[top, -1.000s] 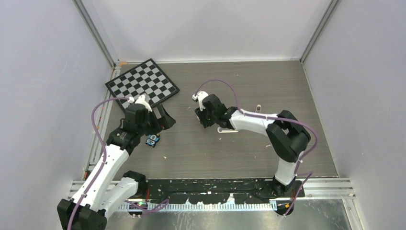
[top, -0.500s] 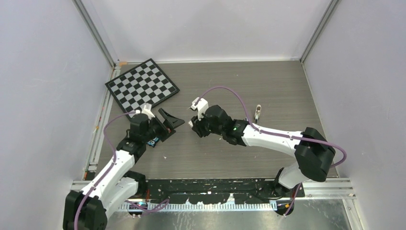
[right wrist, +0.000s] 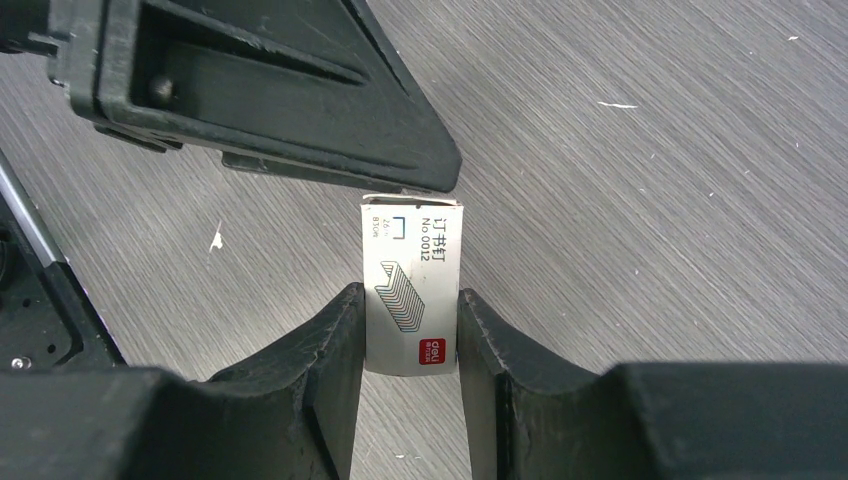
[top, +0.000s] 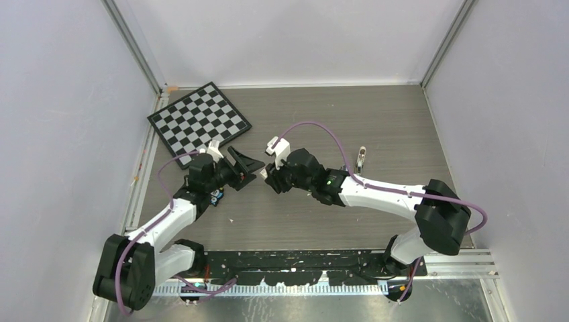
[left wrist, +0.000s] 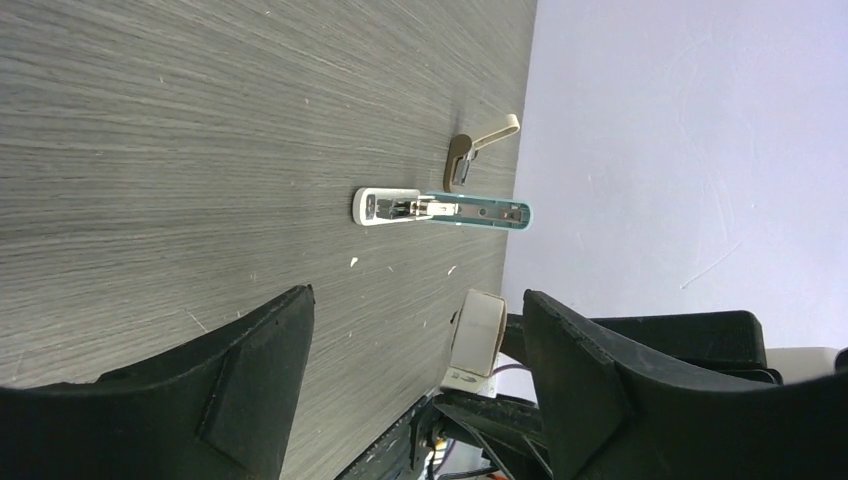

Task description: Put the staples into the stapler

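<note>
wood-grain table (top: 389, 121), right end effector (right wrist: 409, 298) pinching white box (right wrist: 411, 262), left end effector (left wrist: 418, 298) agape

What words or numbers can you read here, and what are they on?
"订书钉": on the white box.
"No 0012": on the same box.
"deli": tiny white letters on the box's red mark.
Small print at the box's edge: too blurred to read.
Nothing else readable.
</note>
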Tool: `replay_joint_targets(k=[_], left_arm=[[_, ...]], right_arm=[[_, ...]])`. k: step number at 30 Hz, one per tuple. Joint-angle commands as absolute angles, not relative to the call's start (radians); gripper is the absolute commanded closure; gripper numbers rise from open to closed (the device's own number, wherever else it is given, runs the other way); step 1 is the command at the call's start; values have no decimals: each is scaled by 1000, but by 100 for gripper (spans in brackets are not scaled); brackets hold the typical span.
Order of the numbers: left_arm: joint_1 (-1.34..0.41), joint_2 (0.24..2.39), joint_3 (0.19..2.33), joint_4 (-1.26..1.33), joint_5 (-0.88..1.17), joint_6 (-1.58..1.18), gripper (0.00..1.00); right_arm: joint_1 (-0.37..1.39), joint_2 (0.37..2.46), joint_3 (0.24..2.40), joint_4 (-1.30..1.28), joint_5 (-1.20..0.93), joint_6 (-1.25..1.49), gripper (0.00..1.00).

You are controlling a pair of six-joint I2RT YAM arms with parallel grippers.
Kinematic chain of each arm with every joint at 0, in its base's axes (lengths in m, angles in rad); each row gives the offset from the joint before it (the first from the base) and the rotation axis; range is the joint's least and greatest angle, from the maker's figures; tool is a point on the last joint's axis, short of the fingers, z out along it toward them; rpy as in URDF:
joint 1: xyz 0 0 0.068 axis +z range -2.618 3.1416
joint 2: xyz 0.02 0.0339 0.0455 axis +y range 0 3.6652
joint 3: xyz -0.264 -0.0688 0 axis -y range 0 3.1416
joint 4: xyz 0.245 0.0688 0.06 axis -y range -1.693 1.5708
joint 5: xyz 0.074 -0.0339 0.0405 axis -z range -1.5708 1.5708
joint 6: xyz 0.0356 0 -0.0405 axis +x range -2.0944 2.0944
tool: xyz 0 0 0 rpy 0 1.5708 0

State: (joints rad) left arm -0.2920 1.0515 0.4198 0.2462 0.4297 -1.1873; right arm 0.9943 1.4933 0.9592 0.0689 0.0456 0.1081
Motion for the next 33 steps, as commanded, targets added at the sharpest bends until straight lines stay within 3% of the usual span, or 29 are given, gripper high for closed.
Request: replay_joint_targets(k=[1,13,17,24,29,33], left_arm=[[-287,1093,412,379,472,-1214,26],[-287,1138,363,528,469,-1278,50],[-285,1099,378,316,427,-1197,46],[-285,947,432,-84,293,-1038,39],[-285,805,465,-244,153,-961,41],[-286,776,503,-259,165,-768,46]], right_arm=[[1001,1506,984,145,47,117,58],[1001,1576,1016,170,59,140,58],[994,1564,972,146,29,50,55],[992,1586,948,-72,-203,-162,54],[989,1622,986,-145,-180,-173,54],[985,1602,973,-89,-15,-43,54]])
